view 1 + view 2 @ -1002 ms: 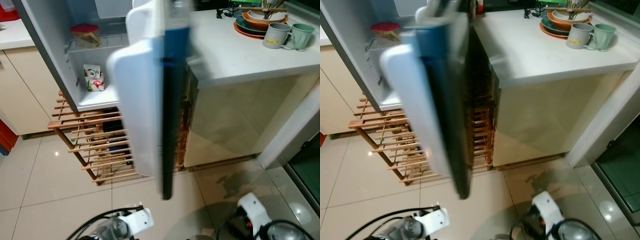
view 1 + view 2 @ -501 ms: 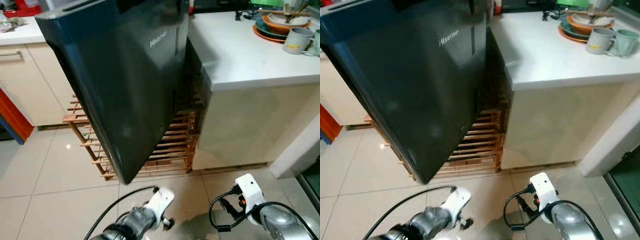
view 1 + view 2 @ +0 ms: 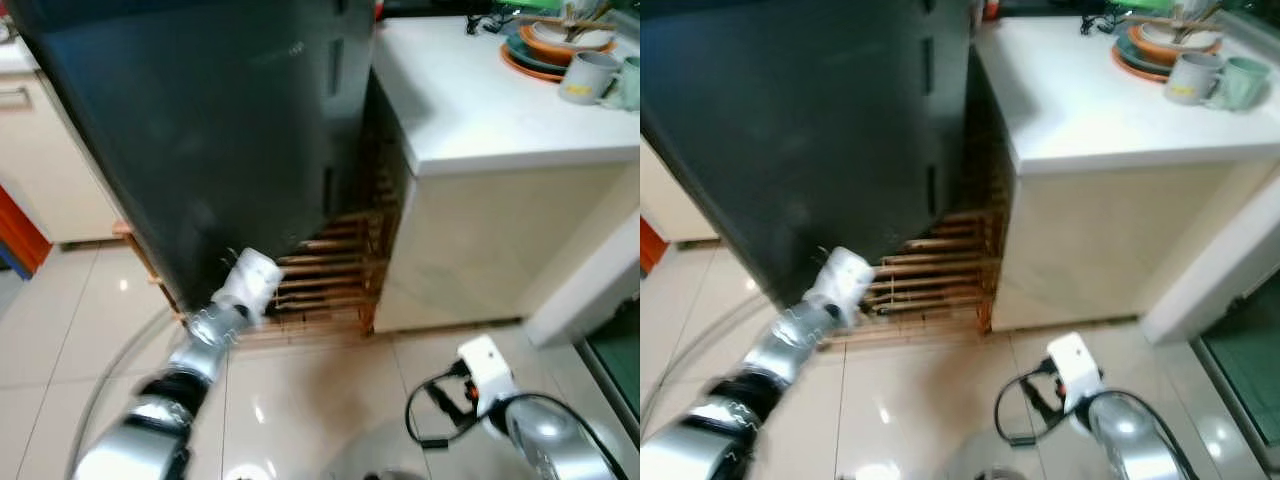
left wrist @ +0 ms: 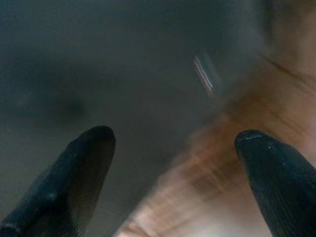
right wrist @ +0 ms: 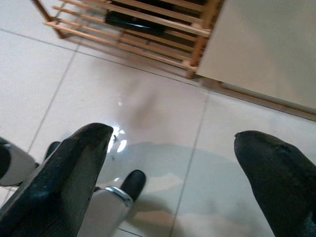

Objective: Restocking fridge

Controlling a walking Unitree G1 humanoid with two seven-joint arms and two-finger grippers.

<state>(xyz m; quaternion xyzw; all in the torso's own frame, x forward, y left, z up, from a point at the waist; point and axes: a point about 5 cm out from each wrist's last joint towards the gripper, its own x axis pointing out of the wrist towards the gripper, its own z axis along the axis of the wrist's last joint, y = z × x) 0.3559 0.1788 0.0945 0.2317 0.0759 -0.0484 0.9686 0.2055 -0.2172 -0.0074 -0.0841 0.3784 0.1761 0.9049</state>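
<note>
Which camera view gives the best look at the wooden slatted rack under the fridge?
The right wrist view shows the wooden slatted rack sharpest, with its slats and legs on the tiled floor. Both eye views show it partly hidden behind the dark fridge door. The left wrist view blurs it.

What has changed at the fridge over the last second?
The fridge door has swung from wide open, shelves showing, to shut or nearly shut, dark front facing the camera. The left arm has risen from low down; the left gripper, fingers apart and holding nothing, is now close to the door's lower part. The right gripper stays low over the floor, open. Counter dishes are unchanged.
</note>
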